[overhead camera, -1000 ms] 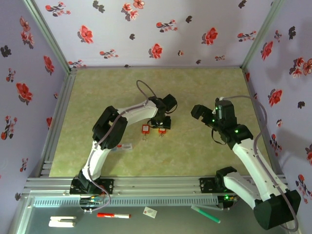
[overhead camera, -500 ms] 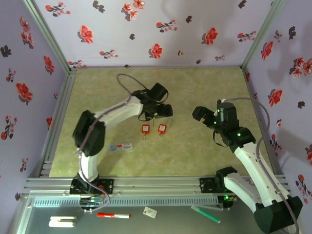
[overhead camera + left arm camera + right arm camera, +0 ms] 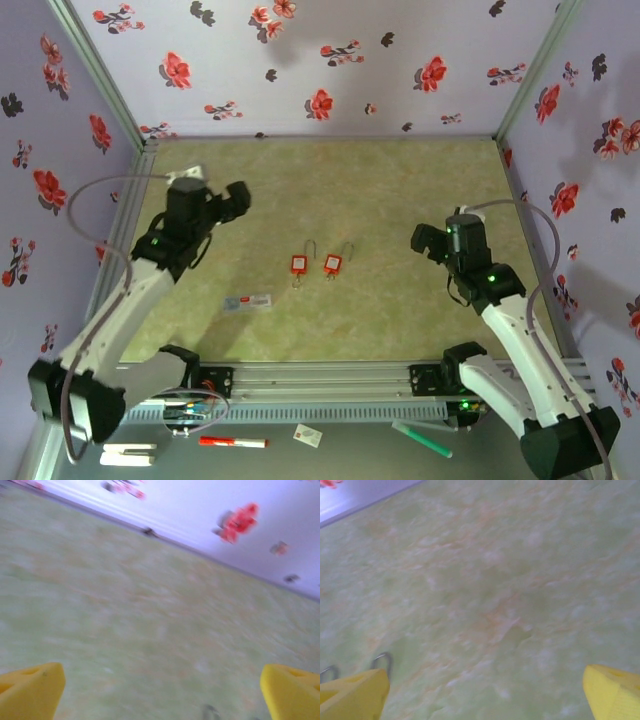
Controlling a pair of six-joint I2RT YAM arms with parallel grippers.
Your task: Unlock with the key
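Counting across the green marbled table: two small red padlocks with wire shackles, the left-hand padlock and the right-hand padlock just beside each other, and one pale flat strip nearer the arms. The tiny dark grey metal key seems to be the thin sliver under the left-hand padlock's body, too small to be sure. The left gripper and right gripper each gape wide, holding nothing. On the right wrist view, two shackle loops are partly hidden behind a yellow finger.

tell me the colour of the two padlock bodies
Red: the left small metal-shackled padlock and its right twin; top external view shows it best.
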